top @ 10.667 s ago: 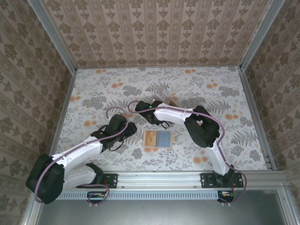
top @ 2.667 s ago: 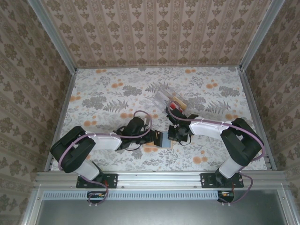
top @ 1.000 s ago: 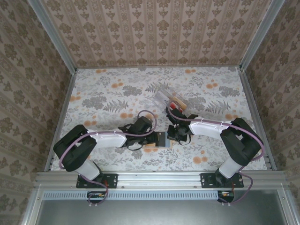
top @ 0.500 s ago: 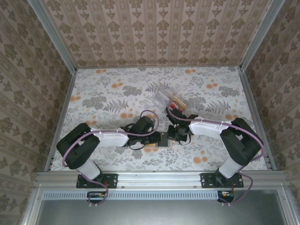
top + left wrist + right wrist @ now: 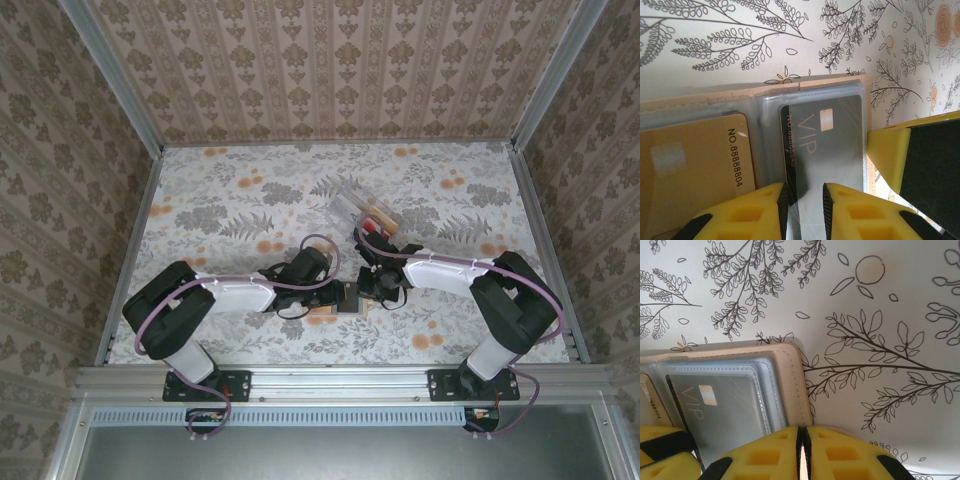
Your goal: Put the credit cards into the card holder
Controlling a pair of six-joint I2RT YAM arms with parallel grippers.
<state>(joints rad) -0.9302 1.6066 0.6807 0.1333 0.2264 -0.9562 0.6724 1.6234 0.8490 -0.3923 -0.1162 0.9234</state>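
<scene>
Card holder (image 5: 832, 81) lies open and flat on the flowered table (image 5: 220, 200), near the front edge, between the two arms. Its clear sleeves face up. The orange-tan card (image 5: 690, 160) sits in one sleeve, and the grey card (image 5: 825, 130) with the letters VIP sits in the sleeve beside it, almost fully inside.

The left gripper (image 5: 804, 192) is low over the grey card. Its yellow fingers stand a little apart, and the near edge of the card shows in the gap between them, so they are released and do not clamp it.

The right gripper (image 5: 801, 432) is at the outer tan edge of the holder, beside the grey card. Its fingers are clenched to a thin slit, and the tan edge runs in under them.

The clear tray (image 5: 345, 200) stands farther back on the table, apart from the holder.
</scene>
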